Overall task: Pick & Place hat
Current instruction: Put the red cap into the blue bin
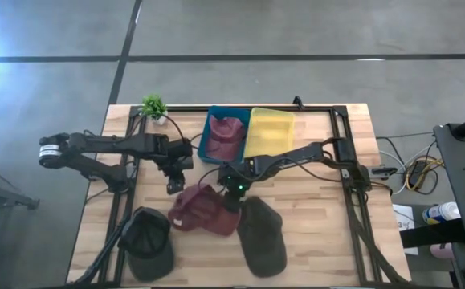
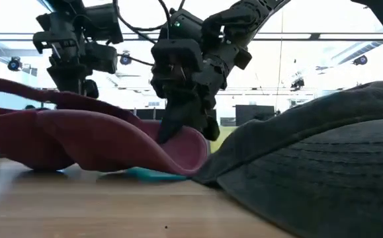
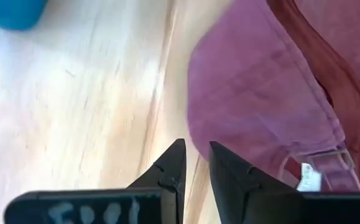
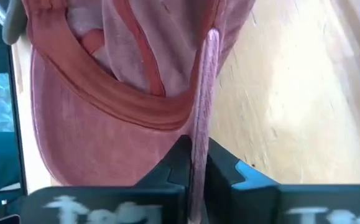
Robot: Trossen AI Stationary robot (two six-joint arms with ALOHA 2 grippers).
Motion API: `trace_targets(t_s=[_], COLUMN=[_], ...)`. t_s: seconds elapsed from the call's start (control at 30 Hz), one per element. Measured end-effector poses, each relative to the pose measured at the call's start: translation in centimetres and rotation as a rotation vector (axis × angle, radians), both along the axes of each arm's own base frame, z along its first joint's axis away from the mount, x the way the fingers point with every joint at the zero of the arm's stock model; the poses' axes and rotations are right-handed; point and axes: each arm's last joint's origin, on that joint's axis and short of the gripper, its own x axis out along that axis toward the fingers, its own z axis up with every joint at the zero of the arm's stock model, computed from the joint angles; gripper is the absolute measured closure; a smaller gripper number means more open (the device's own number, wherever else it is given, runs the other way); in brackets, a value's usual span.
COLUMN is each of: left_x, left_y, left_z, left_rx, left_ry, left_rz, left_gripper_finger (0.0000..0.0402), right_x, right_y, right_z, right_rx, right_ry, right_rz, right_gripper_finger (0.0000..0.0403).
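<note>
A maroon cap (image 1: 204, 210) lies on the table's middle, its inside and sweatband (image 4: 111, 99) facing my right wrist camera. My right gripper (image 1: 232, 193) stands at the cap's right end and is shut on its brim. My left gripper (image 1: 174, 186) hovers just off the cap's far-left edge (image 3: 229, 124), fingers a narrow gap apart (image 3: 197, 163) over bare wood, touching nothing. In the low view the left gripper (image 2: 79, 82) hangs above the cap's back part (image 2: 39, 132). A second maroon cap (image 1: 226, 132) lies in the blue bin. My right gripper pinches the maroon cap's brim (image 4: 199, 134) between its two fingers, the brim showing edge-on in the gap. The fingers (image 2: 178, 125) come from above, slanting down. The brim end (image 2: 192, 147) curls up at the hold, while the cap's crown rests on the table.
A blue bin (image 1: 209, 136) and a yellow bin (image 1: 268, 132) sit side by side at the far edge, with a small plant (image 1: 153, 106) to their left. Two dark green caps (image 1: 148, 241) (image 1: 262, 234) lie near the front edge, the right one touching the maroon cap.
</note>
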Motion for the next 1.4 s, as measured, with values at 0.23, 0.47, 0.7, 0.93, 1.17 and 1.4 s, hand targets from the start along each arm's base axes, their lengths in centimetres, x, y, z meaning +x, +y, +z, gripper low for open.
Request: trace_targets(t_s=[0.23, 0.47, 0.7, 0.93, 1.17, 1.4], left_x=[0.1, -0.9, 0.7, 3.1, 3.3, 3.2], left_y=[-0.5, -0.7, -0.3, 0.3, 0.4, 0.1], left_z=[-0.8, 1.0, 2.8, 4.2, 5.8, 5.9], left_rx=[-0.176, -0.201, -0.171, -0.114, -0.094, -0.103], left_ry=[0.037, 0.132, -0.024, -0.303, -0.328, -0.302], left_rz=[0.027, 0.071, 0.135, 0.217, 0.25, 0.269], left_gripper_finger=[0.0339, 0.0339, 0.0339, 0.0339, 0.0339, 0.0339], right_x=[0.0, -0.4, -1.2, -1.7, -2.4, -2.4], right_y=[-0.6, -1.9, -2.8, -3.2, -3.4, -3.9], right_z=[1.6, 2.9, 6.5, 7.8, 7.9, 9.0], right_rx=[-0.069, -0.112, -0.163, -0.195, -0.28, -0.302], right_ry=[-0.056, -0.084, -0.183, -0.219, -0.15, -0.197], right_rz=[0.0, -0.018, -0.004, 0.026, -0.012, -0.048], right_gripper_finger=[0.039, 0.039, 0.0391, 0.0391, 0.0391, 0.039])
